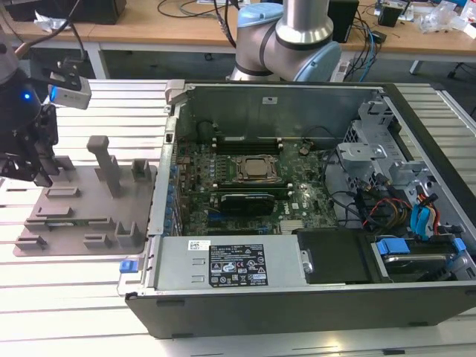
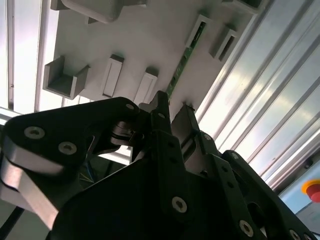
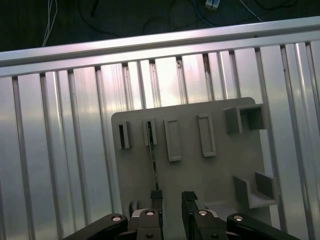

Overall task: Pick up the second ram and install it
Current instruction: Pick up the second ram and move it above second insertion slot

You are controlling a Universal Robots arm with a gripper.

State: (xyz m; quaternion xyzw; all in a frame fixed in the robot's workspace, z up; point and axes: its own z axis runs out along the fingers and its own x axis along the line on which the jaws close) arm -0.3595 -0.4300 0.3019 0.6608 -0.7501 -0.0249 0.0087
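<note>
**Spread gripper low over the holder tray, second ram on edge in its slot**

In the exterior view the gripper (image 1: 31,177) hangs at the scene's nine o'clock edge. It is low over the nine o'clock end of the gray holder tray (image 1: 93,204), which lies flat on the slatted aluminium table (image 1: 74,297). In both wrist views its two black fingers (image 3: 156,198) stand spread. Bare tray shows in the gap between them, and they pinch nothing.

The second ram (image 3: 152,160) (image 2: 182,62) is a thin green strip standing on its long edge on the tray. Its far end sits in a small upright block (image 3: 150,132). Its near end lies in line with one fingertip and just beside it, not in the gap. Whether the two touch cannot be told.

At the tray's three o'clock, just beside it, stands the open computer case (image 1: 282,93) with its motherboard (image 1: 297,201) exposed. The square CPU socket (image 1: 256,169) sits near the board's middle. A black rectangular card (image 1: 244,201) lies at the socket's six o'clock. The arm's base (image 1: 286,33) rises behind the case at twelve o'clock.
</note>
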